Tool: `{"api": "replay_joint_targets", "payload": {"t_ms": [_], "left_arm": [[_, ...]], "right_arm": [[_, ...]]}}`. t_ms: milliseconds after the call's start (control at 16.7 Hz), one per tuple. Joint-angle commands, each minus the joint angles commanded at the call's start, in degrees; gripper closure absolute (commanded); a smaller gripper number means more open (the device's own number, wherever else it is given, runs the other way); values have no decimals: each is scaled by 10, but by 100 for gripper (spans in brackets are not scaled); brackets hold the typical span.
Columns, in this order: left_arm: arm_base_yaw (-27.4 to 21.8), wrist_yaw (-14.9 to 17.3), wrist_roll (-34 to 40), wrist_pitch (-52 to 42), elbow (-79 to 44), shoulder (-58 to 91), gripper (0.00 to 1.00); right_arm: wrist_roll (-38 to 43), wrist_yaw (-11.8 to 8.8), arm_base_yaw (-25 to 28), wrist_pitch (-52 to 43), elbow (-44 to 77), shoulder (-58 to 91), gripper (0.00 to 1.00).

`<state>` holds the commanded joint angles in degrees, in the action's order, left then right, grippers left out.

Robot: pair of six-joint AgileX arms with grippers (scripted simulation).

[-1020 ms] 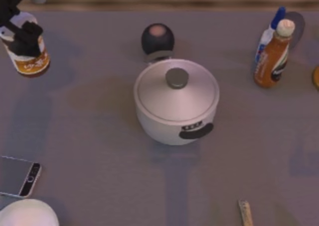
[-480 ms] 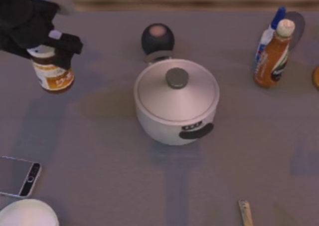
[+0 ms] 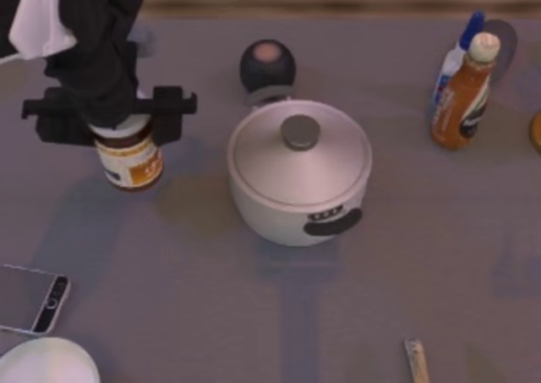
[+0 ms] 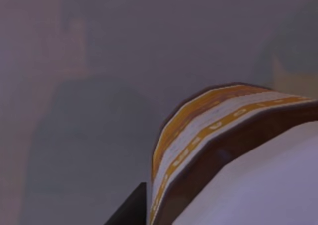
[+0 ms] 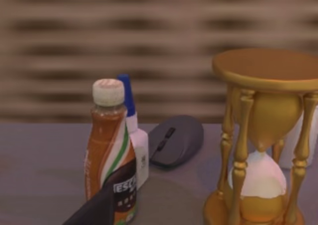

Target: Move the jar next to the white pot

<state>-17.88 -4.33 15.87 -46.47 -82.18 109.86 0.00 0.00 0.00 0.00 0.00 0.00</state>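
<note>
Holding: our left gripper (image 3: 110, 117) is clamped on the jar (image 3: 128, 161) at its lid, the jar hanging straight under it above the worktop (image 3: 169, 256).
Jar label: at the lower right of the left wrist view, orange and white.
White pot (image 3: 298, 170): to the right of our left gripper, apart from the jar.
Black ball (image 3: 267, 65): beyond the pot.
Right gripper: we cannot tell its state.

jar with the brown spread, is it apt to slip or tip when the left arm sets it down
The small glass jar of brown spread looks rigid and smooth, so it could slip in the left gripper. Its squat shape probably stands steady on the grey table.
</note>
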Motion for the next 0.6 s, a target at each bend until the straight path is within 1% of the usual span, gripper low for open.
{"api": "replay_joint_targets", "payload": {"t_ms": [120,420,600], "left_arm": [[-7,-6,16,8,10,-4,100],[-4,-5,14,8,9,0,100],[-4,-4,11,44,24,18,100]], "right_arm": [[0,0,0,0,0,0,0],[0,0,0,0,0,0,0],[0,0,0,0,0,0,0]]}}
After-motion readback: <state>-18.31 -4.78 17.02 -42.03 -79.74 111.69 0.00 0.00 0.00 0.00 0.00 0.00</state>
